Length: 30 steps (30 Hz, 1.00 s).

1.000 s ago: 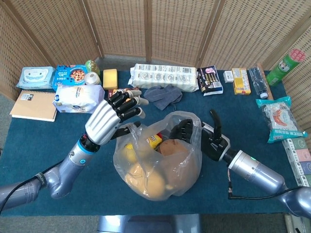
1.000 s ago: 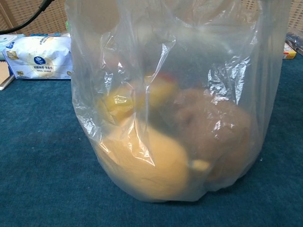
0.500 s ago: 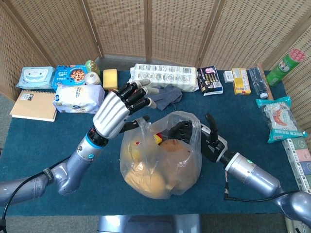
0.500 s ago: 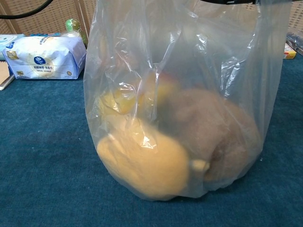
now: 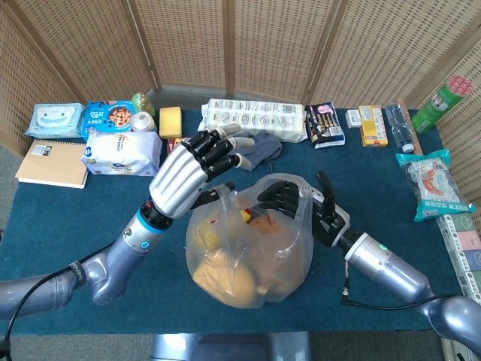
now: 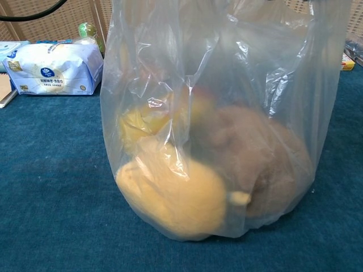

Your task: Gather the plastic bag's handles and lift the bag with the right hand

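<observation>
Plastic bag (image 5: 252, 252) sits on the blue surface (image 5: 68, 218) at lower centre of the head view, full of yellow and brown lumpy items; in the chest view it fills most of the frame, bottom resting on the cloth.

Left hand (image 5: 188, 169), centre-left, fingers spread, looks to be lifting the bag's left handle (image 5: 223, 194), though contact is hard to tell.

Right hand (image 5: 297, 203), centre-right, has dark fingers hooked into the bag mouth by the right handle (image 5: 301, 214); whether it actually pinches the film, cannot tell.

Risks, as judgement:
- thin film may slip off the left fingers before the handles meet
- right hand may catch only one handle, so the bag tilts and spills
- heavy load may stretch or tear the film on lifting
</observation>
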Motion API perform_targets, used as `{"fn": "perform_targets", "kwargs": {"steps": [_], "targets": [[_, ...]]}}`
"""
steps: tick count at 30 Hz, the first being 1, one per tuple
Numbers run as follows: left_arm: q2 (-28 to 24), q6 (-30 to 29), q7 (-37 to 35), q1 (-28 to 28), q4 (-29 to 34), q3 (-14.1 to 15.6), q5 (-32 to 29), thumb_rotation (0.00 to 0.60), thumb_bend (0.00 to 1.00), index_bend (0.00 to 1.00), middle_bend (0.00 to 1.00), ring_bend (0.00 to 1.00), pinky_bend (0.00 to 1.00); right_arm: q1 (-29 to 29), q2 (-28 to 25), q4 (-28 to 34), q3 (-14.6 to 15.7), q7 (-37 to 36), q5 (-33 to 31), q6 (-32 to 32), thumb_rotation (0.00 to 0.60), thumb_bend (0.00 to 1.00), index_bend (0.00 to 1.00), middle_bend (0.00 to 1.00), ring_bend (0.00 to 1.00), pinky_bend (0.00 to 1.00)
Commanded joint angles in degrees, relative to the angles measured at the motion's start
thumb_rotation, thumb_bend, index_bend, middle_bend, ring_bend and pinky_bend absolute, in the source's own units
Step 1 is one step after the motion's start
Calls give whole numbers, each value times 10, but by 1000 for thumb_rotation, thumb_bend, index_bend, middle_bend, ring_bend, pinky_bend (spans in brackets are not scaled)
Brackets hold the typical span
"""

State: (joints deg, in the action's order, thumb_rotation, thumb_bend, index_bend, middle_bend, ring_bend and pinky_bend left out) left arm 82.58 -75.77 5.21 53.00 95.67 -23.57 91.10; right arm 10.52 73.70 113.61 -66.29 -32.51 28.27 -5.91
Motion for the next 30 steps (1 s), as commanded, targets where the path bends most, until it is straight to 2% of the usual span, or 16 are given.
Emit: {"fn": "perform_targets", "kwargs": {"steps": [1, 9, 14, 18, 30], "targets": [[2, 2, 5, 4, -1, 0, 0, 600, 152, 389, 282, 168, 315, 8, 2, 2, 5, -5, 4, 12, 56, 155, 336, 312, 202, 136], [4, -2, 19, 13, -6, -6, -5, 600, 143, 354, 259, 142, 291, 9, 3, 4, 6, -13, 17, 21, 43, 155, 292, 282, 169, 101], [10, -1, 23, 19, -12, -7, -12, 600, 139, 332, 246, 124, 279, 2, 8, 2, 2, -12, 24, 0, 1, 155, 275, 251, 136, 43], [10, -3, 24, 20, -15, -5, -12, 600, 138, 316, 237, 117, 274, -1, 9, -4, -6, -7, 28, -23, 0, 154, 247, 218, 110, 9], [10, -1, 29, 27, -26, -3, -17, 600, 138, 310, 231, 110, 266, -9, 17, -19, -21, 3, 11, -75, 0, 154, 239, 224, 113, 14]]}}
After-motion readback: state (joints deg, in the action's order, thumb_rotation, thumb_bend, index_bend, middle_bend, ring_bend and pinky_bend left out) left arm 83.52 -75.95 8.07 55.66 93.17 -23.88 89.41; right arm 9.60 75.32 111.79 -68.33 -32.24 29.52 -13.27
